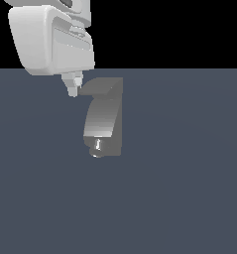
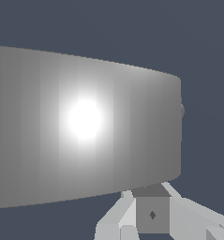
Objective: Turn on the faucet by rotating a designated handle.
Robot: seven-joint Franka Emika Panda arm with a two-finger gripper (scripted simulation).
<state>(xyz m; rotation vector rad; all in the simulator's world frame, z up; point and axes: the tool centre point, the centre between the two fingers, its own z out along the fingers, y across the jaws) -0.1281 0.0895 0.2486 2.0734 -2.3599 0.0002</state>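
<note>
One faucet [image 1: 104, 124] stands on the flat grey floor [image 1: 189, 188], well away from its far edge, with one handle [image 1: 101, 88] across its top and one bright nozzle tip [image 1: 97, 145] low on the spout. One gripper [image 1: 74, 85] hangs just beside the handle's pointed end, at the exterior view's left, touching or nearly so. Whether its fingers are open or closed I cannot tell.
</note>
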